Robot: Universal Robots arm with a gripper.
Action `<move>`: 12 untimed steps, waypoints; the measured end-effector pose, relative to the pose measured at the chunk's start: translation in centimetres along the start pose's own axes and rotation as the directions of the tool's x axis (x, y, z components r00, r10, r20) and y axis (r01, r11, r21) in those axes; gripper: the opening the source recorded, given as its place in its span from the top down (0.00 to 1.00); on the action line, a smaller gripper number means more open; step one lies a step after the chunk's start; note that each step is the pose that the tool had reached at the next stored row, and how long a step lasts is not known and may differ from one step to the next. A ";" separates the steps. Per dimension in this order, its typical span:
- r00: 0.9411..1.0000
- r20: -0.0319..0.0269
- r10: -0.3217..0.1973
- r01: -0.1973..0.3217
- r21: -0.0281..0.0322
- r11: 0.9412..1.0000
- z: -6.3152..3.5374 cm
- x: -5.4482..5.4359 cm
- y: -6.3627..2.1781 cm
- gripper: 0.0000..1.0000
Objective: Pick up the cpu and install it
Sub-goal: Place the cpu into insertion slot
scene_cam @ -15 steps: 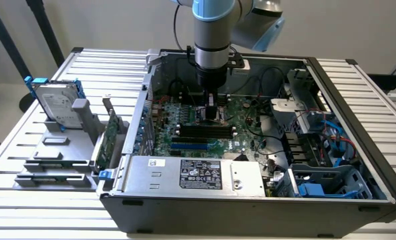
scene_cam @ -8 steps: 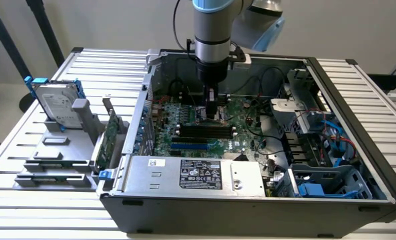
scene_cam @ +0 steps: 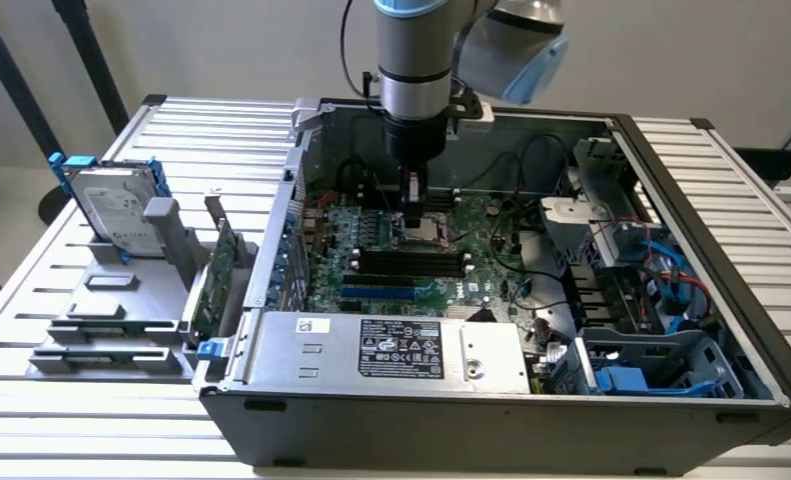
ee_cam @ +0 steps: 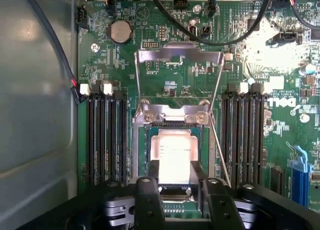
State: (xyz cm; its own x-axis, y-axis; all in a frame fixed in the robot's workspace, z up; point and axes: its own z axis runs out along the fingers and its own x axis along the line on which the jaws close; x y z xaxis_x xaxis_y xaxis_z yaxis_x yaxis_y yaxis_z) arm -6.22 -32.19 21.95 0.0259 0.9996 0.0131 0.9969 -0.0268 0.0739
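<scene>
From my console I see the slatted table (scene_cam: 769, 200) carrying an open computer case (scene_cam: 502, 420), which takes up the middle of the table and reaches toward its edge on the exterior view's right. The arm (scene_cam: 413, 60) comes straight down into the case near its far wall. Across the case floor lies the green motherboard (ee_cam: 190, 75), with a silver power supply (scene_cam: 395, 350) along the case's near wall. Outside the case, by the table's edge on the exterior view's left, a hard drive (scene_cam: 112, 215) with blue clips stands in a grey holder (scene_cam: 108, 320).

On the board, dark memory slots (ee_cam: 107, 135) run along both sides of the socket, whose metal load plate (ee_cam: 175, 55) is swung up and open. The cpu (ee_cam: 175, 150) lies flat inside the socket frame, silver top up. The gripper (ee_cam: 175, 177) hangs directly over the cpu's near edge; I cannot tell whether it grips the cpu or stands loose.
</scene>
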 end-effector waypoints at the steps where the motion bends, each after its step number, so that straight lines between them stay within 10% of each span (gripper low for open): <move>1: 1.000 0.000 0.000 0.000 0.000 1.000 -0.03 0.0 -0.31 0.70; 5: 1.000 -0.001 0.000 0.000 0.000 1.000 -0.22 -0.1 -1.68 0.87; 12: 1.000 -0.001 0.000 0.000 0.000 1.000 -0.44 -0.1 -2.83 0.89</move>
State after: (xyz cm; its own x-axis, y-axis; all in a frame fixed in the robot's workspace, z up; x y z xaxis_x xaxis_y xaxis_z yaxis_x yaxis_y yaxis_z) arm -9.08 -32.25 22.17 0.0258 0.9996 0.0145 0.9969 -0.0268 0.0739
